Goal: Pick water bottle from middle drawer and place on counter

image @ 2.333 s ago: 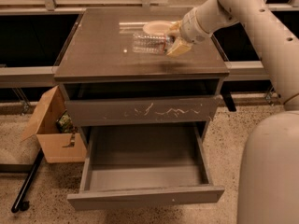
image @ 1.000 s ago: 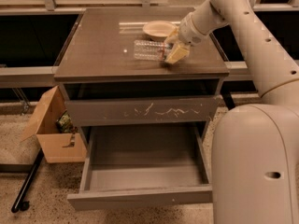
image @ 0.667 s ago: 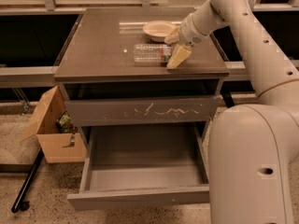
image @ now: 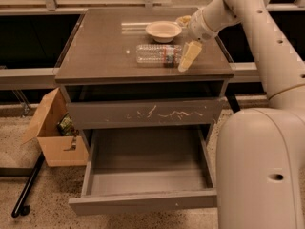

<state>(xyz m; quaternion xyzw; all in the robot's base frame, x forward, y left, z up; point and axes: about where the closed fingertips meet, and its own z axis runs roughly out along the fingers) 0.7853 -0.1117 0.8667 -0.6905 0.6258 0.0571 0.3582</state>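
Nearest the camera, well below the gripper (image: 185, 41) and to its left, the middle drawer (image: 143, 202) stands pulled out, its plain front panel facing forward. Above it is the closed drawer front with white scratch marks (image: 143, 113). An open cardboard box (image: 55, 142) sits on the floor far off to the left.

The water bottle (image: 157, 54) lies on its side on the counter (image: 100, 51), not in the drawer. Its long axis runs left to right, roughly parallel to the counter's front edge. The end with the dark label band points right, toward the gripper, and the clear ribbed end points away from it to the left.

The gripper is at the bottle's right end, over the right part of the counter. Its jaws are spread apart and hold nothing. One of the cream fingers (image: 189, 55) slants down and left, touching or just beside the bottle's banded end. The other shows farther back, beside a pale bowl (image: 163, 31) that stands just behind the bottle.

The arm (image: 248, 8) comes in from the upper right, bent at the wrist and angled down toward the counter. The robot's white body (image: 262, 171) fills the right foreground.
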